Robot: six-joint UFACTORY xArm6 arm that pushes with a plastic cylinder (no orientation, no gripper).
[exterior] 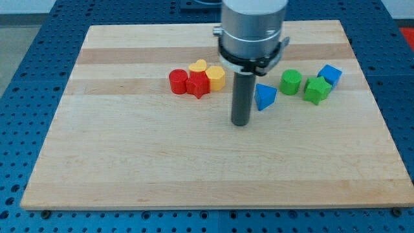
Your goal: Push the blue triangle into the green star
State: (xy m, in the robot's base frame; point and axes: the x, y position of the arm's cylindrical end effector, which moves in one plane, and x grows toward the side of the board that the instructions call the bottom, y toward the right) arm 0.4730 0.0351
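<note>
The blue triangle (264, 96) lies on the wooden board (162, 168) right of centre. The green star (317, 89) lies further to the view's right, with a gap and a green cylinder (291, 82) between it and the triangle. My tip (241, 122) rests on the board just left of and slightly below the blue triangle, close to its left edge. The rod rises from there to the silver arm body above.
A blue cube (330, 74) touches the green star at its upper right. Left of the rod stands a cluster: a red cylinder (178, 81), a red star (198, 84), a yellow heart (198, 66) and a yellow hexagon (215, 77).
</note>
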